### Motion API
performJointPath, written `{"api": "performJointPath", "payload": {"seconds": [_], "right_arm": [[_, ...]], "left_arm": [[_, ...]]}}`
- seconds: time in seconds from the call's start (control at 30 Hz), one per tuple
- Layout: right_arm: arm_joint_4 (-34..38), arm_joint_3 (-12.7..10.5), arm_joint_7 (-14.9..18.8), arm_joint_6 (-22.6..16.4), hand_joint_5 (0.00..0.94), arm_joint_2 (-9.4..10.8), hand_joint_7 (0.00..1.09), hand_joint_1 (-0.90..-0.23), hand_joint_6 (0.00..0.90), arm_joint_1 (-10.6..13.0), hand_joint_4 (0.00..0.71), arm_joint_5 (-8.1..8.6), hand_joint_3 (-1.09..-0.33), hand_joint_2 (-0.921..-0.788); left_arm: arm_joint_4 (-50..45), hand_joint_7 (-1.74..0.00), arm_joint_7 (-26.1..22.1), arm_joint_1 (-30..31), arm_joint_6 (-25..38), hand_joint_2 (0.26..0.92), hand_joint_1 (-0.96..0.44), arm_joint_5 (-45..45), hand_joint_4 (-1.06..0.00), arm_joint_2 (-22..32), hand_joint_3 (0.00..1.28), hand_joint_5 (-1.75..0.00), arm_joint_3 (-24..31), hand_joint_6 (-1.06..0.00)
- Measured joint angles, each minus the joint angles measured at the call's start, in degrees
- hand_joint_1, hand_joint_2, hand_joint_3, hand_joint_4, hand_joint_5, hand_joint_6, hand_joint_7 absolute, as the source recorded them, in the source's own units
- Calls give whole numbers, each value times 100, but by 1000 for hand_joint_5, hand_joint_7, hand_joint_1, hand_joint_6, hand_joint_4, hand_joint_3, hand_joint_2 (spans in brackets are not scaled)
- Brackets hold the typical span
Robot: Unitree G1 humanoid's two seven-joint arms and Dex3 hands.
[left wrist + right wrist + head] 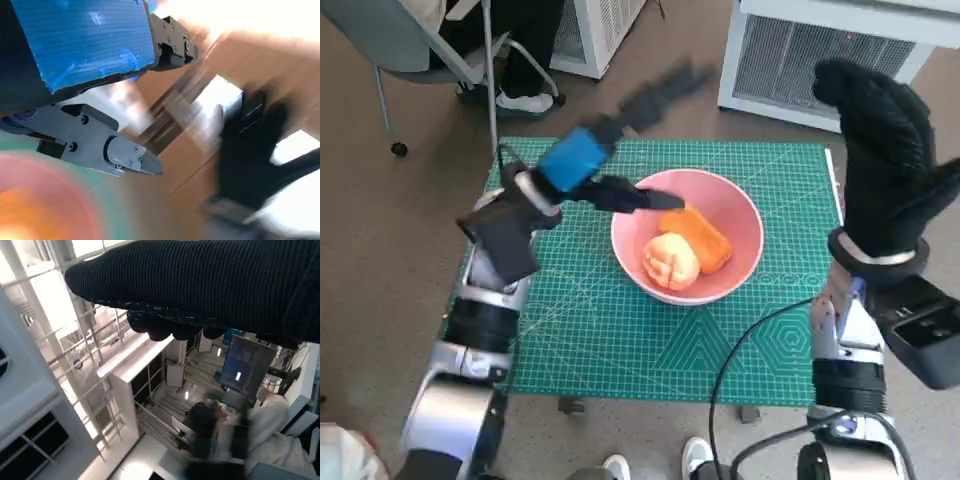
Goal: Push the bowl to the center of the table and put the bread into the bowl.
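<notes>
Your left hand hangs spread and empty over the bowl's far rim, blurred, apparently mid-swing, while your right hand is raised open beside the table. The bowl sits about mid-table with the bread already inside, beside an orange piece, so the job looks done.

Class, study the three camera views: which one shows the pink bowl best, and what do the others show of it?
The head view: the whole pink bowl sits sharp on the green mat, bread inside. The left wrist view catches only a blurred part of it, food inside, in one corner. The right wrist view shows none of it.
</notes>
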Motion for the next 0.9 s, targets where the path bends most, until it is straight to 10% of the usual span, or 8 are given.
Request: {"api": "performJointPath", "payload": {"seconds": [0.4,0.9], "right_arm": [[178,100,-87,21,192,-9,672,-570,-1,-321,181,-268,-821,-921],[443,204,193,26,154,-2,651,-570,-1,-449,198,-100,-800,-921]], "left_arm": [[-1079,-55,656,730,519,921,-572,-830,-134,-527,112,-29,434,-325],[-1651,-54,798,1132,924,921,-506,-1246,-159,-868,103,-20,539,-379]]}}
